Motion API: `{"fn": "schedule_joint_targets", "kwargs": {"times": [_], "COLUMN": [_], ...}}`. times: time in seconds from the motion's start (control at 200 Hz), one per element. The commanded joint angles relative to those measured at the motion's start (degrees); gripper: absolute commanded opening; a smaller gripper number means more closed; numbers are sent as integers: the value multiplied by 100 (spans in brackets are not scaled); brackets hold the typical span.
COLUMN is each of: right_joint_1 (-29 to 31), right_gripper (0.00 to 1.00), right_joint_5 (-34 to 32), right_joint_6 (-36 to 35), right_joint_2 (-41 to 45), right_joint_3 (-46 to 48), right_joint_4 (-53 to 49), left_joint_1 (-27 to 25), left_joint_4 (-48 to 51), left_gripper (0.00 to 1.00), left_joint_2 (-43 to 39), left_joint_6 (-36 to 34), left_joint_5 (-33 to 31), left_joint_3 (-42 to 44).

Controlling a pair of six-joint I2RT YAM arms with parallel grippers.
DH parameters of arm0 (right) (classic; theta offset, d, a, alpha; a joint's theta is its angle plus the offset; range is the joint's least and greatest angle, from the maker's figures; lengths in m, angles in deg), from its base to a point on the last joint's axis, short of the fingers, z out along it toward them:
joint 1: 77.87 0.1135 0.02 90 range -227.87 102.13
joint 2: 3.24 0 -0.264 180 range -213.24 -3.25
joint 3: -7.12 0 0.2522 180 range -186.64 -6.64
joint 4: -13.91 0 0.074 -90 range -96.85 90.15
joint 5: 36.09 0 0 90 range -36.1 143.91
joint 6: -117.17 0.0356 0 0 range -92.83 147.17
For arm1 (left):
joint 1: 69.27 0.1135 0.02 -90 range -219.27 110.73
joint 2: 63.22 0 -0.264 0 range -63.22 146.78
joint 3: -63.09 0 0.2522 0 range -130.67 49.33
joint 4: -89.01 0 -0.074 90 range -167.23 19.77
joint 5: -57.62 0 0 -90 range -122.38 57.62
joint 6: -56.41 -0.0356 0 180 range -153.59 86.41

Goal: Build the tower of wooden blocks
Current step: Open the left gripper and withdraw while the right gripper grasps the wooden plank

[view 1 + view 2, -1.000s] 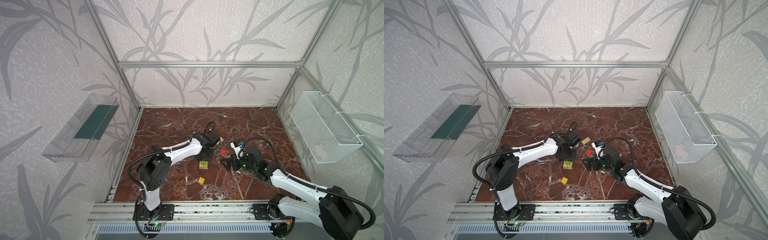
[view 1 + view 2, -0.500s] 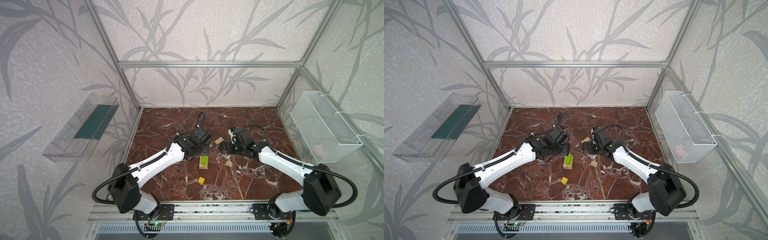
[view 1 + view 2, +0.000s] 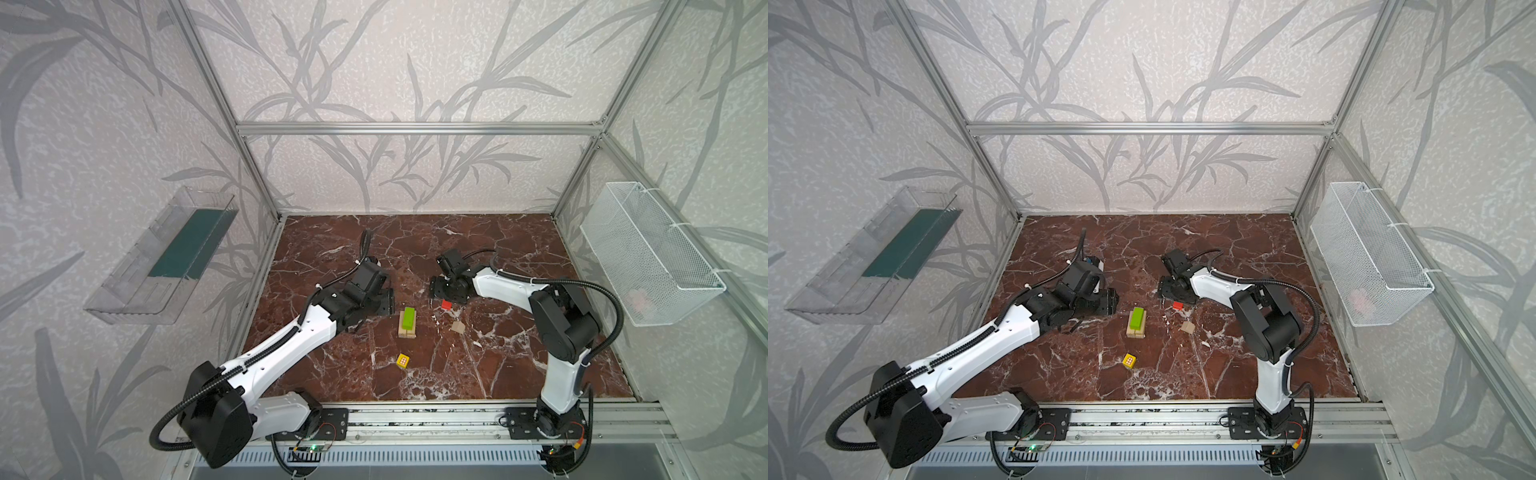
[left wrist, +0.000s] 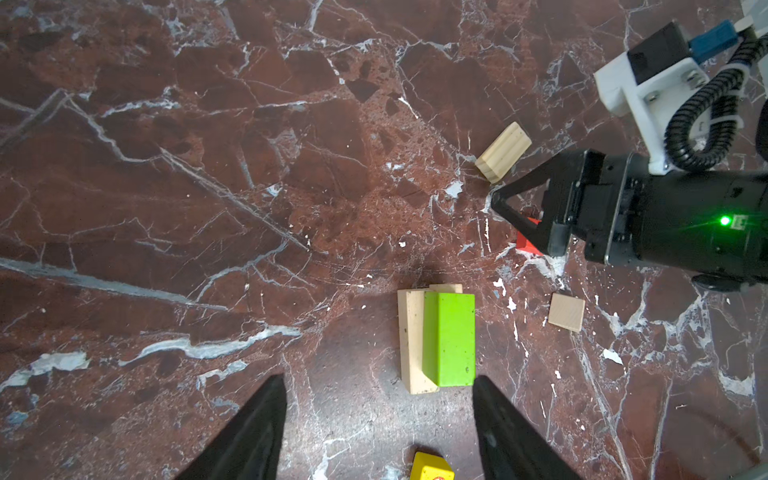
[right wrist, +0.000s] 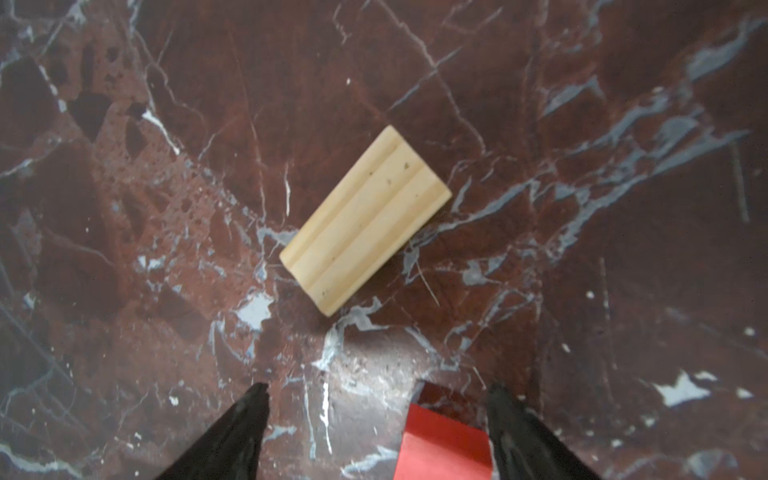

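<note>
The right gripper (image 5: 378, 388) stood wide, its jaws on either side of the red cube (image 5: 444, 440) without clamping it, just right of the tower (image 3: 407, 323). The left gripper (image 4: 378, 380) gaped empty just left of the tower, where a lime-green bar (image 4: 449, 336) lay on pale bars (image 4: 411, 345).

No legible text, brand or number. One mark only: a red window-grid print on the small yellow wooden cube (image 3: 402, 360), at 6 o'clock from the lime-green wooden bar (image 3: 409, 316).
</note>
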Motion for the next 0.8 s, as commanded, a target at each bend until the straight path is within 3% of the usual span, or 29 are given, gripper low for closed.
{"fn": "schedule_joint_targets", "kwargs": {"times": [0.0,0.38,0.795], "right_joint_1": [-24,-8,134], "right_gripper": [79,72,58], "right_joint_5": [-366,-645,-980], "right_joint_6": [357,477,-22], "right_joint_2": [-155,-838,-1462], "right_joint_3": [-307,-1053,-2145], "right_joint_4": [68,-333,-1190], "left_joint_1": [94,242,340], "left_joint_4": [-276,-270,-309], "left_gripper": [70,71,72], "left_joint_2": [-172,-209,-248], "left_joint_6": [11,54,125], "left_joint_5": [173,112,71], "left_joint_3": [162,215,308]}}
